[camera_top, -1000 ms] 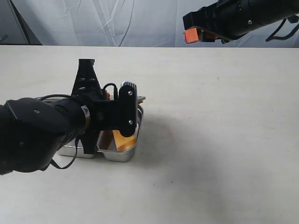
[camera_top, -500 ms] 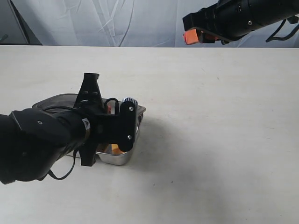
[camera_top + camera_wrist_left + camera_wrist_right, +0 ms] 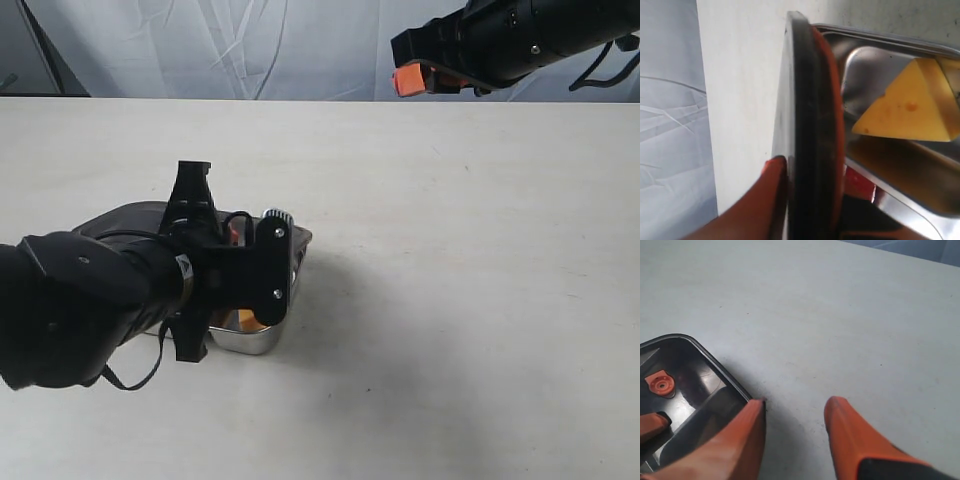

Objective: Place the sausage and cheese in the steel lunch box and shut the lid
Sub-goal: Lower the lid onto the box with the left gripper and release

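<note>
The steel lunch box (image 3: 258, 340) sits at the table's left, mostly hidden by my left arm. The dark tinted lid (image 3: 122, 214) is held over it, still clearly tilted. In the left wrist view the lid (image 3: 807, 130) is edge-on with its orange seal rim (image 3: 834, 125), and my left gripper (image 3: 807, 172) is slightly open at its edge, one finger (image 3: 765, 200) against its outer face. The yellow cheese (image 3: 905, 107) lies inside the box (image 3: 875, 50). A dark-red end (image 3: 858, 183) by the divider looks like the sausage. My right gripper (image 3: 409, 78) hangs open, high at the far right.
The right wrist view shows my open right gripper (image 3: 795, 407) over bare table, with the lid (image 3: 695, 390) and its orange valve knob (image 3: 661, 384) off to one side. A grey backdrop runs along the table's far edge.
My left arm has swung the lid part of the way down over the box, still clearly tilted, with the cheese uncovered. The right arm has not moved.
</note>
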Robot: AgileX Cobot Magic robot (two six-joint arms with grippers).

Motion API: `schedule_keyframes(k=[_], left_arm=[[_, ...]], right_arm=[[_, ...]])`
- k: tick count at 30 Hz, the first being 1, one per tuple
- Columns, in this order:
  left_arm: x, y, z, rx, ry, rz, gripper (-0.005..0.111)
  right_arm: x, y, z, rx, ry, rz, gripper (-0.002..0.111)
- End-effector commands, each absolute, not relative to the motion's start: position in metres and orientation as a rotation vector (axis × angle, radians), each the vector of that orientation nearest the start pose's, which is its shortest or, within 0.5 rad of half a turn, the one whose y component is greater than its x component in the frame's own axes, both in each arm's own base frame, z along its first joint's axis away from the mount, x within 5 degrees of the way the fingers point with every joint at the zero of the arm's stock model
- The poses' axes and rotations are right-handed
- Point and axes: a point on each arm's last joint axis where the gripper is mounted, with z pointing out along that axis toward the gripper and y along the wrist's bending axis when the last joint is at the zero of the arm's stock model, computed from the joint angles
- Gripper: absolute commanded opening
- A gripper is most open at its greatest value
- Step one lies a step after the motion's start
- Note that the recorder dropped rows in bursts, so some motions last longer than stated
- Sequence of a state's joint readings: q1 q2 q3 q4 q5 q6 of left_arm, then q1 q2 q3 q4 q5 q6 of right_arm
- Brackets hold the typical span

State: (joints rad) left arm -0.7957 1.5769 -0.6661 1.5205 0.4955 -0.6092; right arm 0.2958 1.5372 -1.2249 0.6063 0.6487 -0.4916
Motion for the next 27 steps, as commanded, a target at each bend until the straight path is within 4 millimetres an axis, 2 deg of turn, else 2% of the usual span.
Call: schedule_keyframes(k=[1, 6, 11, 23, 27], left_arm=[[0.221, -0.172, 0.169, 1.63, 1.79, 0.555, 0.03], [0.221, -0.172, 0.169, 1.63, 1.79, 0.555, 0.044], [0.221, -0.172, 0.169, 1.625, 1.798, 0.552, 0.051], [0.217, -0.169, 0.178, 1.543, 1.856, 0.496, 0.054], [0.212, -0.172, 0.179, 1.546, 1.883, 0.41, 0.054]], right_arm=[[0.314, 0.127, 0.314, -0.503, 2.301, 0.557, 0.04], [0.314, 0.127, 0.314, -0.503, 2.301, 0.557, 0.04], [0.314, 0.127, 0.314, -0.503, 2.301, 0.557, 0.04], [0.314, 0.127, 0.314, -0.503, 2.301, 0.557, 0.04], [0.314, 0.127, 0.314, -0.503, 2.301, 0.557, 0.04]])
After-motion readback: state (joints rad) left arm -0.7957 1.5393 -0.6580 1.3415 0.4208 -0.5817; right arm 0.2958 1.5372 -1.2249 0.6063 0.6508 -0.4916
